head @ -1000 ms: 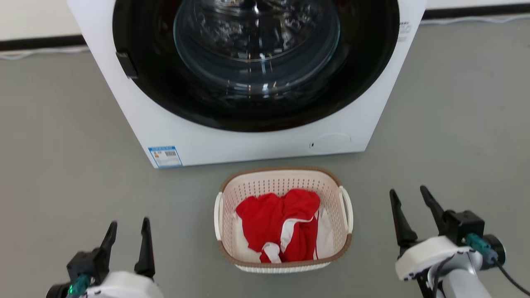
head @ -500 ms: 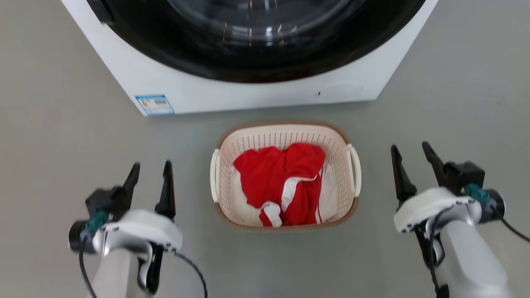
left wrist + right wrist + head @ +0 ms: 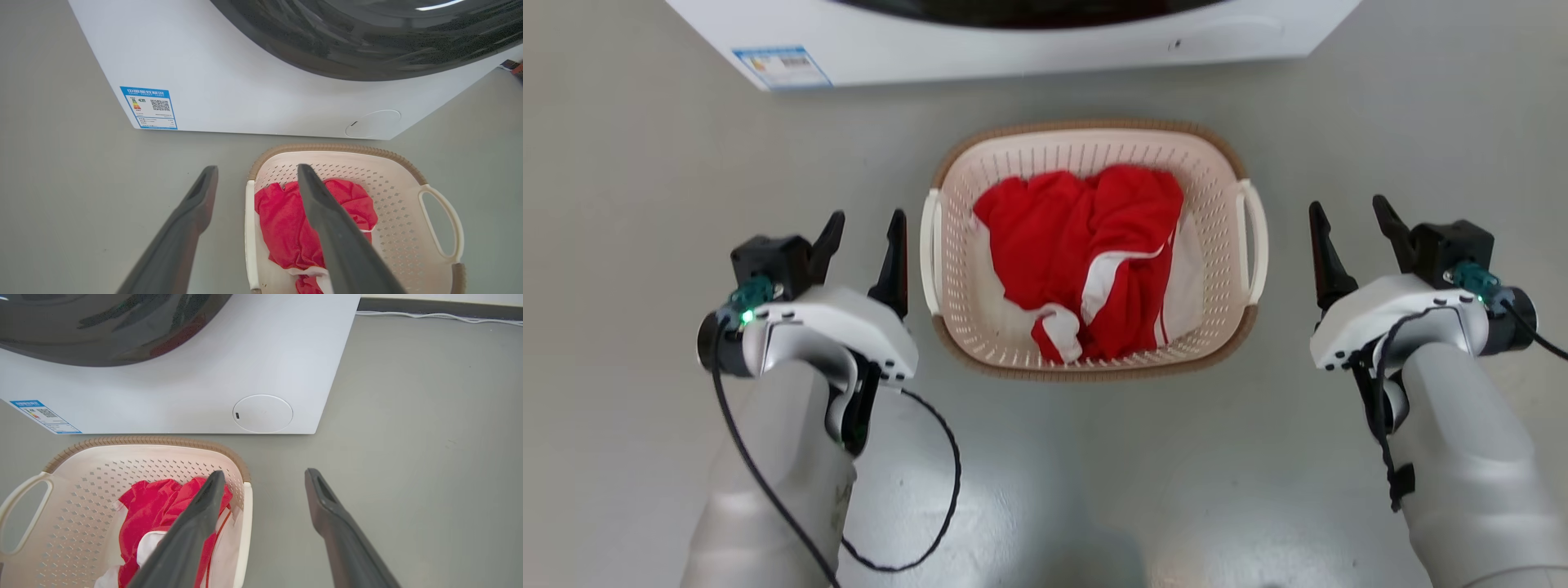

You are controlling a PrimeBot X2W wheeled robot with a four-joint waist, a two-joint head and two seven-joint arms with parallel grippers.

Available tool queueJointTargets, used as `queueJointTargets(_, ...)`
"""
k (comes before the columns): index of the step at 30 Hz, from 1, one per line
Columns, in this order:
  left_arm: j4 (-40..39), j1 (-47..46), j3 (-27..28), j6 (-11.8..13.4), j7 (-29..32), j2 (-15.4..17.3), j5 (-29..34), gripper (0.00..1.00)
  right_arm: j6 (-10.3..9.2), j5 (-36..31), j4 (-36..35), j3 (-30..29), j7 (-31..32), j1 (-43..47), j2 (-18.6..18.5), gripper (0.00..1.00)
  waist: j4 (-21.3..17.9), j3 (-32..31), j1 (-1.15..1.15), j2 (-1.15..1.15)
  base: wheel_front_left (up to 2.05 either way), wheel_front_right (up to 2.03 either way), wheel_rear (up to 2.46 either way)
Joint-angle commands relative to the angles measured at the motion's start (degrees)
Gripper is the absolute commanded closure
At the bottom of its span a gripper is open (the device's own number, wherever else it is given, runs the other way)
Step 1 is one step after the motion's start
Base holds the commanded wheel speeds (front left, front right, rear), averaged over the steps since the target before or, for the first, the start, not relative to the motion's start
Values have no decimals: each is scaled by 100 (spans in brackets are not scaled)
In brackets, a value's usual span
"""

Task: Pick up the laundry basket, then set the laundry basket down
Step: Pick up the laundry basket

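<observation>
Head view looks down on the cream-white plastic laundry basket [image 3: 1086,128] with little holes in its walls, rounded corners and a brown woven-look rim. It sits on the grey floor [image 3: 645,163], between the two hands. A white loop handle [image 3: 925,245] is on each side, and red and white clothes [image 3: 1086,245] lie inside. The left hand [image 3: 867,216] has its two dark fingers apart and holds nothing; its inner finger is just beside the near handle. The right hand [image 3: 1346,204] is spread too and holds nothing, with a strip of floor between it and the other handle [image 3: 1262,245]. Past both hands, the white washing machine [image 3: 1013,49] stands near the basket's far rim. Floor spreads wide outside each hand.
</observation>
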Motion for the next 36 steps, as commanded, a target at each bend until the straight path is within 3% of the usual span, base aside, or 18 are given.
queueJointTargets(1,40,-190,66,-25,-36,107,-107,0,35,-95,7,96,41,-94,38,0,26,313,0,0,0,0,0)
queueJointTargets(17,681,-1231,-724,156,-36,107,-809,0,35,-267,613,58,-63,-876,74,0,122,1264,0,0,0,0,0)
queueJointTargets(25,1027,-1461,-1009,371,-36,107,-894,0,35,-290,785,79,-116,-1018,98,0,87,1502,0,0,0,0,0)
queueJointTargets(36,1344,-1871,-1411,429,-36,107,-1068,0,35,-291,973,156,-126,-1383,119,0,123,1996,0,0,0,0,0)
